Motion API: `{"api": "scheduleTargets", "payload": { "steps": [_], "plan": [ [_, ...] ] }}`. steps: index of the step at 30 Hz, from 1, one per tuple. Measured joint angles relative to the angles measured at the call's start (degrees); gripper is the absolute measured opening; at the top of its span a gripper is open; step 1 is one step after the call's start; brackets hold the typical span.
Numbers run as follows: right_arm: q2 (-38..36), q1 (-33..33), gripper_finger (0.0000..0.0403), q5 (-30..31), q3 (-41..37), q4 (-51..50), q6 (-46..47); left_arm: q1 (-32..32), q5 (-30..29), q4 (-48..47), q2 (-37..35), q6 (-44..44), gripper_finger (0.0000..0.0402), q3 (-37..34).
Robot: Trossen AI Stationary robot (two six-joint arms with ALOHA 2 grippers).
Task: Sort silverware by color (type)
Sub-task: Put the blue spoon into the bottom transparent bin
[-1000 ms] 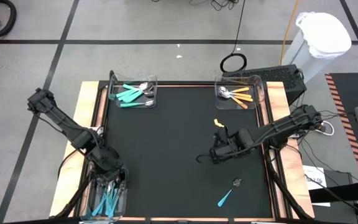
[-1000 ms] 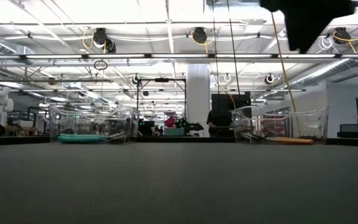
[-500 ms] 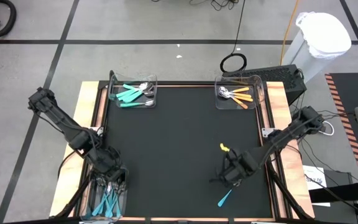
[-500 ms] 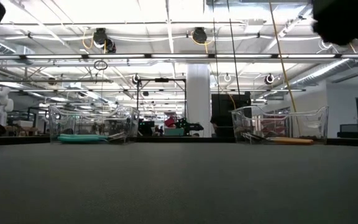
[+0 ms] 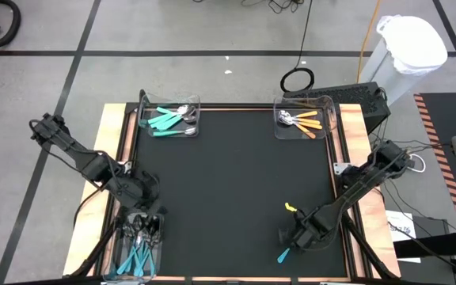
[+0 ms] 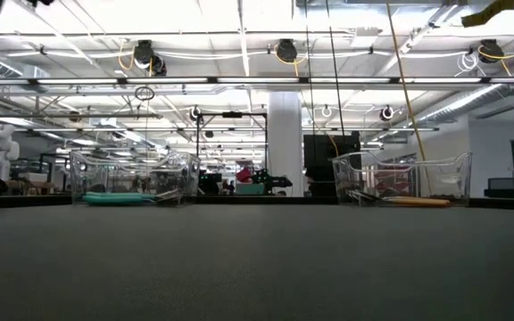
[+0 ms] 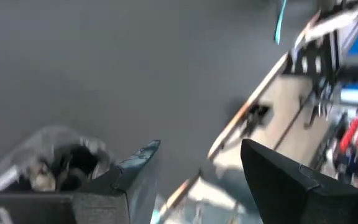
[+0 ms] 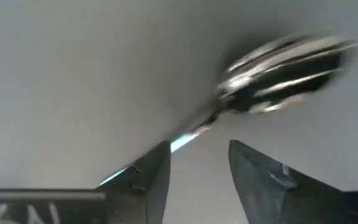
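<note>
left tool (image 5: 143,207) spread, hanging over near-left bin (image 5: 153,255) of teal silverware, nothing pinched | far bins: teal set (image 5: 167,120), orange set (image 5: 303,120), sorted by color | right tool (image 5: 295,237) spread, low over 1 teal spoon (image 5: 285,253) on desk (image 5: 228,182), likely lining up a pick

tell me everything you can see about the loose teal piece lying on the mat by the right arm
The teal-handled utensil lies flat on the black mat near its front right corner, alone. It has a slim teal plastic-looking handle and a shiny silver head, blurred in the right wrist view, so spoon or fork is unclear. The right gripper hangs over the head end, fingers open either side of the neck; contact cannot be told.
</note>
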Motion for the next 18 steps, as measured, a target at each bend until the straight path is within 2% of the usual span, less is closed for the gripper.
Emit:
{"api": "scheduleTargets", "payload": {
  "steps": [3,9,15,18],
  "plan": [
    [2.7,-0.1,0.0142,0.5,0.0,4.6,-0.1,0.6,-3.1,0.3,0.3,0.0,0.0221,0.0],
    [6.0,-0.5,0.0104,0.6,0.3,2.0,-1.6,1.0,-5.7,0.7,0.5,0.3,0.0221,0.0],
    [5.4,-1.1,0.0038,2.6,0.2,2.3,-6.4,2.7,-6.0,2.2,0.5,2.2,0.0221,0.0],
    [4.4,-1.4,0.001,6.0,0.1,3.4,-10.2,3.6,-8.6,4.8,0.5,5.2,0.0221,0.0]
  ]
}}
